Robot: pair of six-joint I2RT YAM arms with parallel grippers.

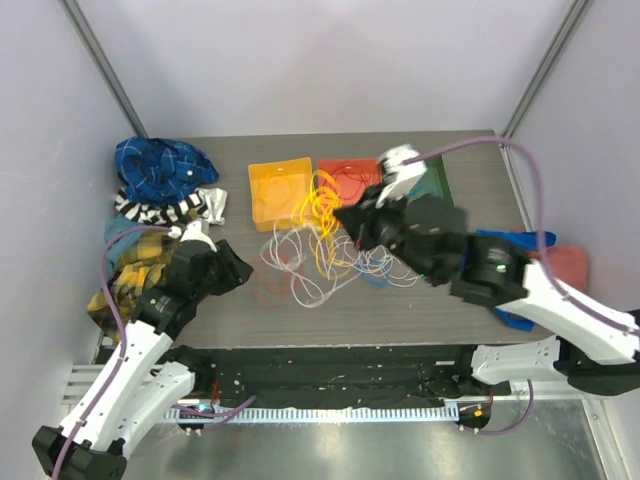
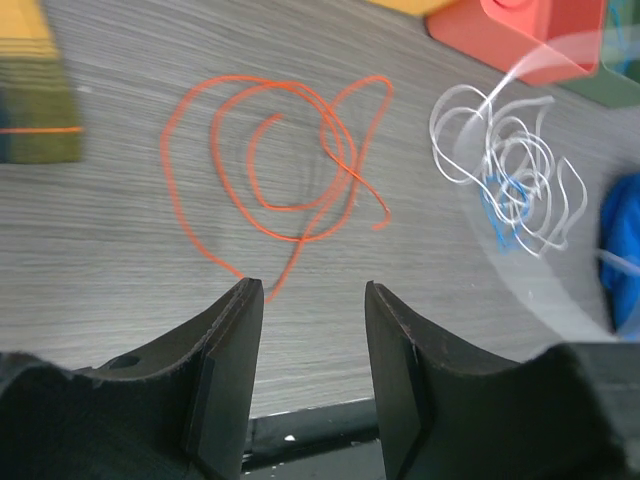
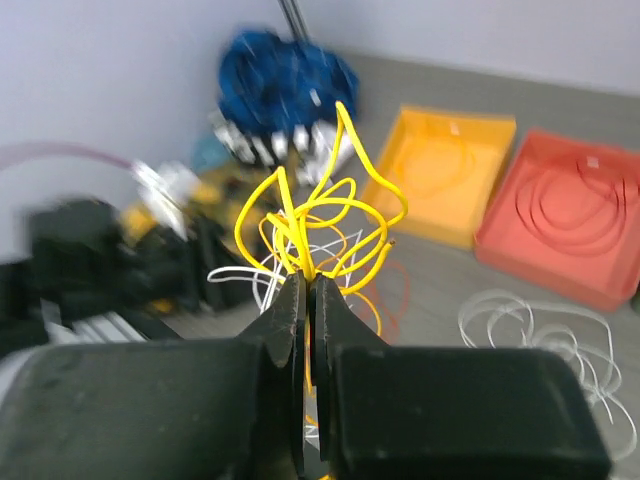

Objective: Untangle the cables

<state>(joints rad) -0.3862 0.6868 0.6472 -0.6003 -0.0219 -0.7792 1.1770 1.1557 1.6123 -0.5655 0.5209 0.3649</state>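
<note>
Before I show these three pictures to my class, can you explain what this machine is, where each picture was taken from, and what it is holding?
It is a pair of robot arms bolted to the near edge of a table. The wide picture looks down from above: the left arm and right arm reach in from the bottom. The other two come from cameras on the wrists, looking past each arm's jaws. On the table lie tangled white cables, an orange cable, an orange tray, a red tray and heaped cloths. The right jaws are shut on a yellow cable; the left jaws stand open and empty, facing the orange cable.
</note>
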